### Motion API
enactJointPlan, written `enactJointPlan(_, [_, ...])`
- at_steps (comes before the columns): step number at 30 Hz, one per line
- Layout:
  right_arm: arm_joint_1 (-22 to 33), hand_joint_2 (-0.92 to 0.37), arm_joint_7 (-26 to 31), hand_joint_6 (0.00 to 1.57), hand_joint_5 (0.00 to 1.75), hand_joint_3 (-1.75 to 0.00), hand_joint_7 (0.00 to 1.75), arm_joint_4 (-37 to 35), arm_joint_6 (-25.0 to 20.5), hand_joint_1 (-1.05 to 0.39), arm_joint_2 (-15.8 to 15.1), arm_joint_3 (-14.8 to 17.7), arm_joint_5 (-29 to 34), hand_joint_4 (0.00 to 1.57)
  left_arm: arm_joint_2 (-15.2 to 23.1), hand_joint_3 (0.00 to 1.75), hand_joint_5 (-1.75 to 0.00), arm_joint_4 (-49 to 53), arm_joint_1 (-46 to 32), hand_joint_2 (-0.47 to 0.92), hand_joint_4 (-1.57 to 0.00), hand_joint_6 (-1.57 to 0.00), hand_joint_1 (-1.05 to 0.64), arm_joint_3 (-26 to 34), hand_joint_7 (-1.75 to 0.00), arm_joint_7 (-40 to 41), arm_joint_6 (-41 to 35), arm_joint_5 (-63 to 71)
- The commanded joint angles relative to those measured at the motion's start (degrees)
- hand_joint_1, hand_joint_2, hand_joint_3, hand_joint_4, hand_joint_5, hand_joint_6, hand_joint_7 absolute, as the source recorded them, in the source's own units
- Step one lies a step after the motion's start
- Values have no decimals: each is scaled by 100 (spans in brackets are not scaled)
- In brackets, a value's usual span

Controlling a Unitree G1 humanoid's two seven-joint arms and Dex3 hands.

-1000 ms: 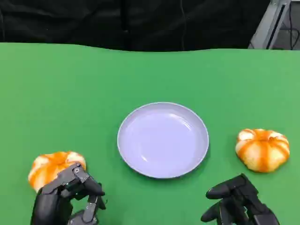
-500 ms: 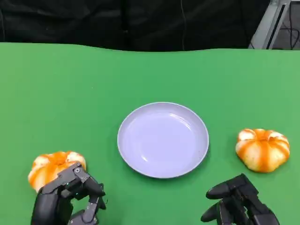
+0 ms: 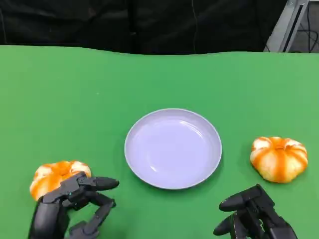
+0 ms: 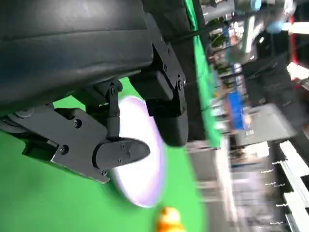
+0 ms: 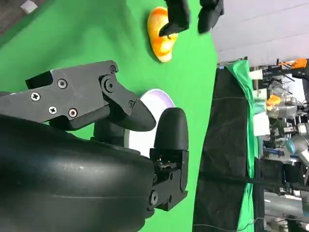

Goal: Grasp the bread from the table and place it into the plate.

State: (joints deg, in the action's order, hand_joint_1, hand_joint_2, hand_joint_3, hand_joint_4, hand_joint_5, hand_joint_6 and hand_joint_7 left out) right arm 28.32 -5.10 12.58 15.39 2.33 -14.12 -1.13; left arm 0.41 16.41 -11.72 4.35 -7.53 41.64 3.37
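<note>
Two orange-and-white round breads lie on the green table. One bread point(image 3: 52, 177) is at the near left, the other bread point(image 3: 279, 158) at the right. The pale lilac plate point(image 3: 173, 148) sits between them with nothing in it. My left hand point(image 3: 70, 204) is just in front of the left bread, partly covering its near edge; its fingers point(image 3: 102, 183) are spread and hold nothing. My right hand point(image 3: 251, 216) hovers at the near edge, in front of the right bread and apart from it, fingers apart. The right wrist view shows the left bread point(image 5: 161, 34) and plate point(image 5: 157, 99).
A black curtain hangs behind the table's far edge point(image 3: 159, 50). A grey metal frame point(image 3: 291, 25) stands at the back right. Bare green cloth lies all around the plate. The left wrist view shows the plate point(image 4: 142, 174) and right bread point(image 4: 169, 220).
My left hand's fingers have uncurled and now stretch out toward the plate. The breads, the plate and my right hand have not moved.
</note>
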Motion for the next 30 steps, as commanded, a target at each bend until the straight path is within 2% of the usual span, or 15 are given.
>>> enactJointPlan(1, [14, -92, 40, 10, 175, -96, 175, 43, 1, -28, 8, -1, -26, 20, 297, 8, -79, -117, 74, 92, -54, -70, -34, 182, -12, 918, 101, 1226])
enactJointPlan(5, [29, -92, 41, 10, 175, -97, 175, 66, -27, -28, 9, -27, -32, 20, 574, 8, -69, -414, 105, 92, -34, -58, -45, 167, -4, 1583, -450, 2352])
enactJointPlan(7, [31, -92, 45, 9, 175, -98, 175, 71, -28, -28, 7, -34, -29, 20, 634, 8, -67, -517, 85, 92, -29, -55, -46, 114, -2, 1722, -622, 2530])
enactJointPlan(8, [20, -92, 40, 9, 175, -98, 175, 45, -1, -28, 3, -29, -33, 20, 787, 8, -66, -652, 79, 92, -29, -55, -46, 87, -2, 1863, -822, 2932])
enactJointPlan(9, [11, -92, 37, 9, 175, -98, 175, 25, 18, -27, 1, -26, -34, 20, 909, 10, -57, -770, 73, 92, -22, -47, -49, 59, -1, 1974, -1004, 3248])
enactJointPlan(11, [14, -92, 46, 9, 175, -98, 175, 31, 10, -27, 0, -33, -17, 20, 1060, 10, -47, -1027, 52, 92, -21, -43, -51, -2, 0, 2115, -1418, 3738])
enactJointPlan(16, [32, -92, 74, 9, 175, -98, 175, 58, 5, -27, 23, -62, -10, 20, 1273, 12, -37, -1621, 15, 92, -19, -41, -53, -268, 0, 1924, -2560, 4483])
enactJointPlan(21, [64, -92, 95, 10, 175, -98, 175, 86, -6, -27, 13, -103, 40, 20, 1424, 11, -31, -2089, 157, 92, -13, -33, -53, -679, 0, 1118, -3863, 5116])
enactJointPlan(30, [67, -92, 169, 9, 175, -101, 175, 79, 15, -27, 17, -144, 100, 20, 1633, 11, -27, -1694, 784, 92, -12, -27, -54, -1347, 0, 364, -5020, 5431])
